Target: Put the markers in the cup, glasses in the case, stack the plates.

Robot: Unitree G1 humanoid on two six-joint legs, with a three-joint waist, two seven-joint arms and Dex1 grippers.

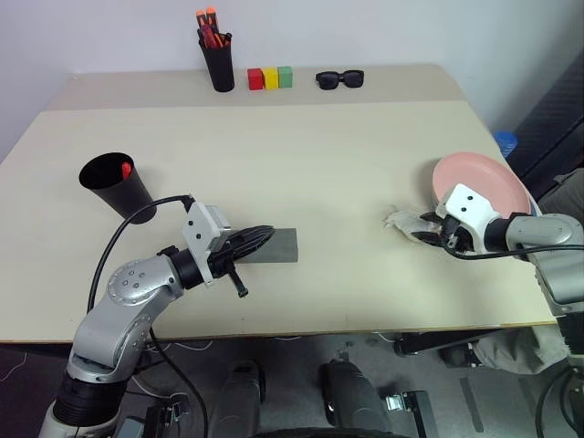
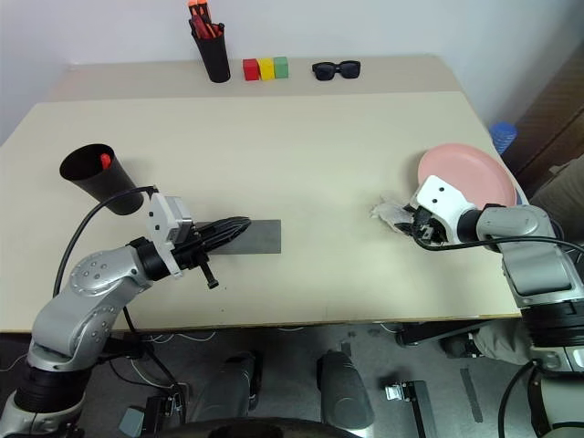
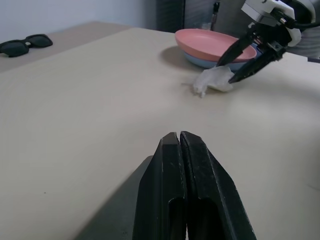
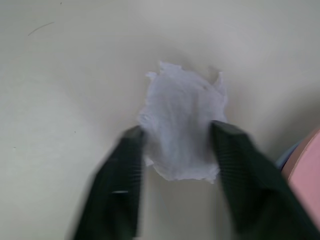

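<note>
Two plates (image 3: 210, 45) stacked; case (image 1: 274, 245) long axis left-right; left gripper (image 3: 179, 145) pressed closed; right gripper (image 4: 175, 145) fingers straddling tissue (image 4: 182, 125), apart.

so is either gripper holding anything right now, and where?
Left gripper: shut, nothing between its fingers. Right gripper: fingers straddle the crumpled white tissue at its sides, with gaps showing; a firm grip cannot be told.

Cluttered beige table (image 1: 319, 182)

L gripper (image 3: 179, 145) closed, level; R gripper (image 4: 177, 150) parted, angled down.
</note>
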